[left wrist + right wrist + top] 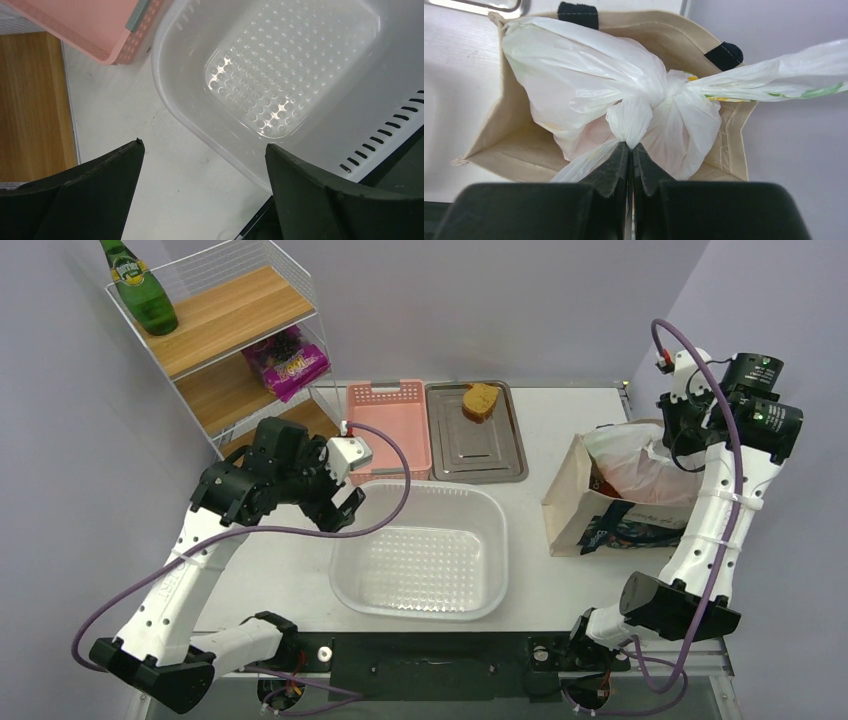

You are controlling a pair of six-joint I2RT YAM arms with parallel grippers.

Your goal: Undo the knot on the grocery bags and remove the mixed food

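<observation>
Crowding the middle of the white surface (560, 420): a clear plastic tub (345, 550), with a pink basket (390, 400) and a metal tray (450, 455) side by side just behind it, and a brown piece of bread (481, 401) lying at the tray's far end. Standing at the far left: a wire rack (230, 315) with wooden shelves, carrying a green bottle (145, 295) on top and a purple snack packet (287, 362) one shelf down. Hovering by the tub's far-left corner: the left hand (205, 145), fingers spread wide over bare surface and the tub's rim. Well apart from all that, near the right edge: the cream canvas tote (575, 505), upright with its mouth facing up, navy handles (576, 10) at the rim, and the thin whitish plastic bag (584, 75) stuffed inside and bulging out of it. Coming down from above onto the tote's mouth: the right hand (630, 147), fingers pressed together and clamped on a loose flap of the plastic bag. Lying just beyond those fingertips: the knot (664, 87), bunched tight and still tied, with one long tail stretched away across the tote's rim. Showing inside the tote's mouth in the top view: red-orange contents (612, 483), kind not tellable. Printed on the stretched tail: small green and yellow-orange marks, too blurred to read. On the bottle: a yellow-green label, lettering too small to make out; same for the packet. On the tote's front, low down: a dark floral print (625, 530), wording unreadable.
</observation>
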